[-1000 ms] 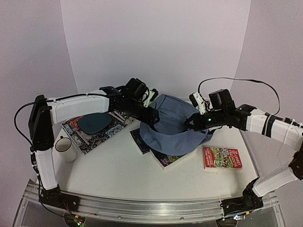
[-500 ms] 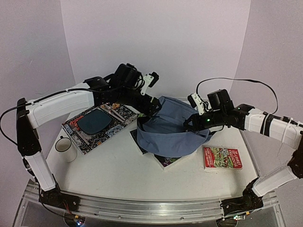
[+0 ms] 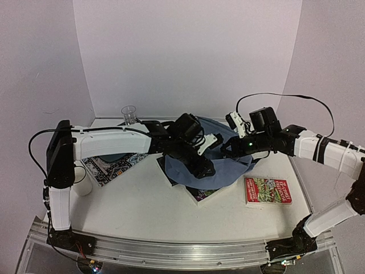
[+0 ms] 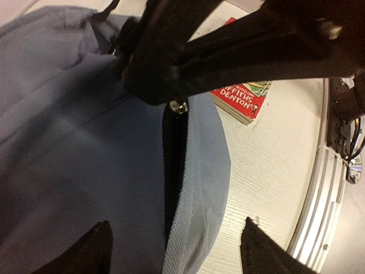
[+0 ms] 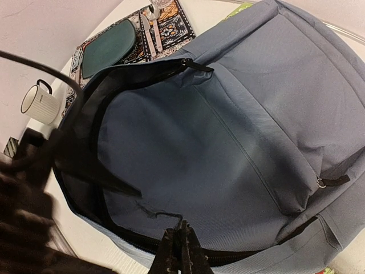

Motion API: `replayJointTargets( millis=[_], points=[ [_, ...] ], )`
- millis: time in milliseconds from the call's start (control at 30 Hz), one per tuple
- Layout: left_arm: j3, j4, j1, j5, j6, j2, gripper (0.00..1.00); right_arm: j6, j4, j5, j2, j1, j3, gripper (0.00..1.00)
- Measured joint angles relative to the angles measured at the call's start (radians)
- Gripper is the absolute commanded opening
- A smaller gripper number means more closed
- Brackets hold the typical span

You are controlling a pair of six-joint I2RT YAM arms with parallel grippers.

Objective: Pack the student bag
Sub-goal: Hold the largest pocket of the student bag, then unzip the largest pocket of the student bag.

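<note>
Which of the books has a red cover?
The red-covered paperback book, lying alone to the right of the grey-blue fabric backpack. Of the other books, one dark-covered and one multicoloured poke out from under the backpack.

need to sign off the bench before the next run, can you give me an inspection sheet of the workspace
surface: white table, no spills seen
job's things: grey-blue backpack lying mid-table, main zip open
clutter: red book right of the backpack; books partly under it; mug and patterned mat with teal dish at left; clear cup at the back
grippers: left tool open above the backpack's zip; right tool shut, seemingly pinching the zip edge
cables: black cable looping over the right arm; another beside the left arm
surroundings: plain pale walls; metal rail along the near edge
</note>
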Motion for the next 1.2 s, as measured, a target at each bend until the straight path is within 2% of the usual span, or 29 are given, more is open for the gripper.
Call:
replayJointTargets(
  millis=[33, 133, 167, 333, 500, 733, 900, 967, 1000, 1067, 1100, 1200],
  points=[
    [0.0, 0.0, 0.0, 0.002, 0.005, 0.011, 0.35, 0.0, 0.0, 0.001, 0.0, 0.0, 0.0, 0.0],
    [0.0, 0.0, 0.0, 0.001, 0.014, 0.024, 0.05, 0.0, 0.001, 0.017, 0.0, 0.0, 0.0, 0.0],
    [0.0, 0.001, 0.0, -0.002, 0.018, 0.025, 0.01, 0.0, 0.001, 0.03, 0.0, 0.0, 0.0, 0.0],
    [-0.022, 0.025, 0.0, -0.031, 0.03, 0.008, 0.0, -0.004, 0.0, 0.091, 0.0, -0.021, -0.006, 0.0],
    [-0.108, 0.068, 0.0, -0.061, 0.03, -0.059, 0.0, 0.011, 0.003, 0.119, 0.001, -0.142, -0.07, 0.0],
    [-0.259, 0.178, -0.006, -0.078, 0.022, -0.136, 0.0, 0.079, 0.021, 0.072, 0.069, -0.295, -0.116, 0.0],
    [-0.332, 0.235, -0.006, -0.075, -0.017, -0.151, 0.0, 0.09, 0.023, 0.032, 0.126, -0.321, -0.116, 0.0],
    [-0.355, 0.251, -0.006, -0.076, -0.031, -0.156, 0.04, 0.084, 0.023, 0.011, 0.134, -0.322, -0.116, 0.01],
    [-0.364, 0.257, -0.006, -0.077, -0.035, -0.159, 0.11, 0.08, 0.023, 0.0, 0.137, -0.324, -0.116, 0.06],
    [-0.374, 0.261, -0.006, -0.081, -0.051, -0.171, 0.35, 0.066, 0.023, -0.019, 0.137, -0.325, -0.116, 0.16],
    [-0.377, 0.262, -0.006, -0.085, -0.058, -0.178, 0.44, 0.057, 0.024, -0.026, 0.137, -0.327, -0.116, 0.22],
    [-0.381, 0.256, -0.006, -0.112, -0.088, -0.211, 0.6, 0.027, 0.013, -0.026, 0.134, -0.33, -0.114, 0.35]
  ],
)
